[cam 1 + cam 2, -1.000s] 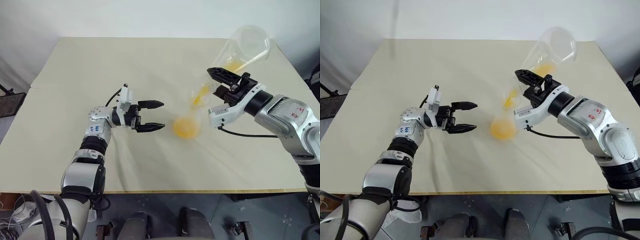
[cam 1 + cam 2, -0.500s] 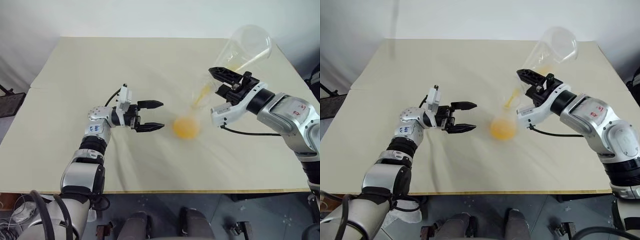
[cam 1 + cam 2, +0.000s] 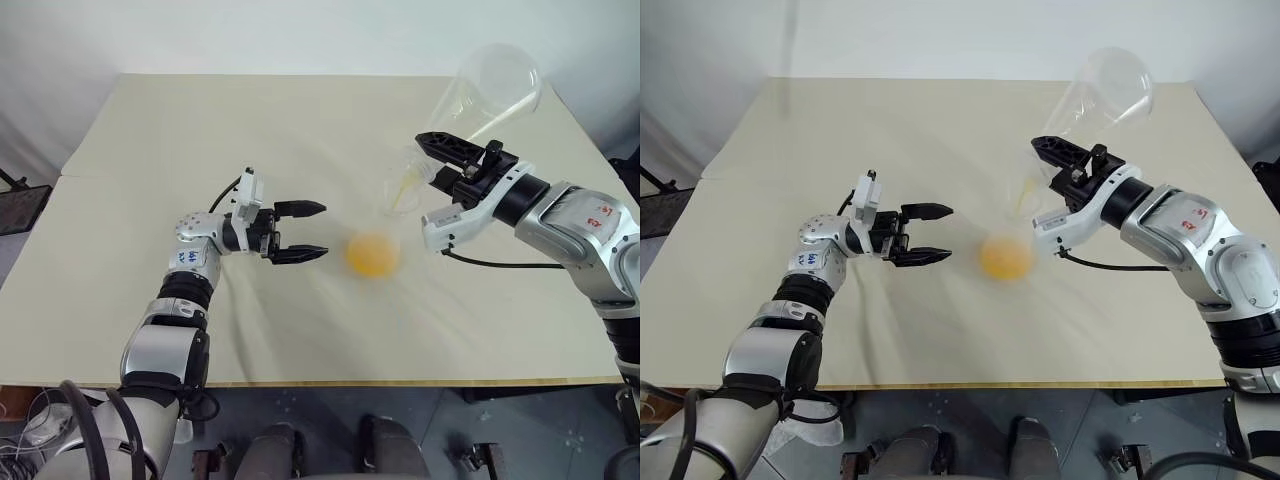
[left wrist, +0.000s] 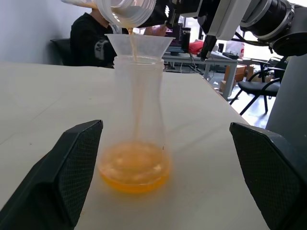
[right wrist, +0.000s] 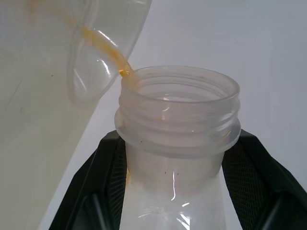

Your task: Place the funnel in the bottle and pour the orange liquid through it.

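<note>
The counter [image 3: 200, 130] is a plain pale cream. On it, the frosted, milky bottle [image 4: 136, 120] holds a bright orange liquid [image 4: 134, 167] pooled at its base. The funnel [image 4: 139, 44] is nearly colourless. The tilted flask [image 3: 490, 95] above the bottle is clear, with a thin orange trickle. Both claws have black fingers [image 3: 300, 209].
</note>
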